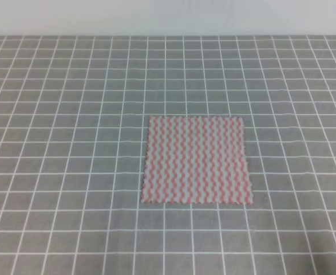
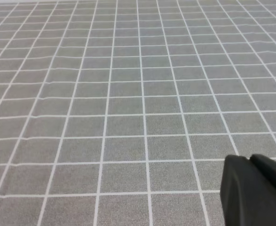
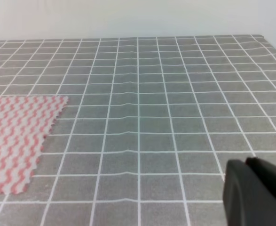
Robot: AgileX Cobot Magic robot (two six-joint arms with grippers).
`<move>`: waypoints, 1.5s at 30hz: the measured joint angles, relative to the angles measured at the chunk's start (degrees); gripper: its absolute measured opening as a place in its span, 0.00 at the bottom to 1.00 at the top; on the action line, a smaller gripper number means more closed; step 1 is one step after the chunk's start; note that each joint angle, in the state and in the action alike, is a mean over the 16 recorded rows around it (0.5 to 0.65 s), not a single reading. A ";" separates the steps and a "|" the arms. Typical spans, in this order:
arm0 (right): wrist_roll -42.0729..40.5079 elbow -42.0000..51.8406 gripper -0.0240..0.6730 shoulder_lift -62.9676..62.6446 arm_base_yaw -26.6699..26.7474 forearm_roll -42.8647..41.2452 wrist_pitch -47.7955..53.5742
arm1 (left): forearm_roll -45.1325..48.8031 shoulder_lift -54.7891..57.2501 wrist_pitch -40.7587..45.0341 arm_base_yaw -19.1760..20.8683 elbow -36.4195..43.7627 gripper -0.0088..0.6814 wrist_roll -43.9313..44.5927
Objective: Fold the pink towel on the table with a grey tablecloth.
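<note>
towel (image 1: 196, 160) flat, unfolded, mid-table (image 1: 70, 114), slightly right of centre | left gripper (image 2: 255, 193): only dark corner visible, jaw state indeterminate | right gripper (image 3: 255, 193): same, indeterminate, clear of towel

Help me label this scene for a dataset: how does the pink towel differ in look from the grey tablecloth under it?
The pink towel has wavy pink-red and white zigzag stripes; the grey tablecloth has straight thin white lines forming squares. The towel is a small square with pinked, jagged edges; the tablecloth runs past the frame on three sides. The tablecloth shows a faint ridge in the right wrist view; the towel looks smooth. Both lie flat and unfolded.
</note>
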 joint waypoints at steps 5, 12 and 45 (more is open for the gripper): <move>0.00 0.09 0.01 -0.10 0.00 0.48 -0.09 | -0.01 0.20 0.06 -0.01 -0.08 0.01 -0.01; 0.00 -0.19 0.01 0.10 0.00 1.89 0.08 | 0.02 0.20 0.00 -0.01 0.08 0.01 0.00; -16.65 -0.40 0.01 0.92 0.01 67.41 -12.12 | 0.03 0.41 0.17 -1.00 -0.08 0.01 -0.02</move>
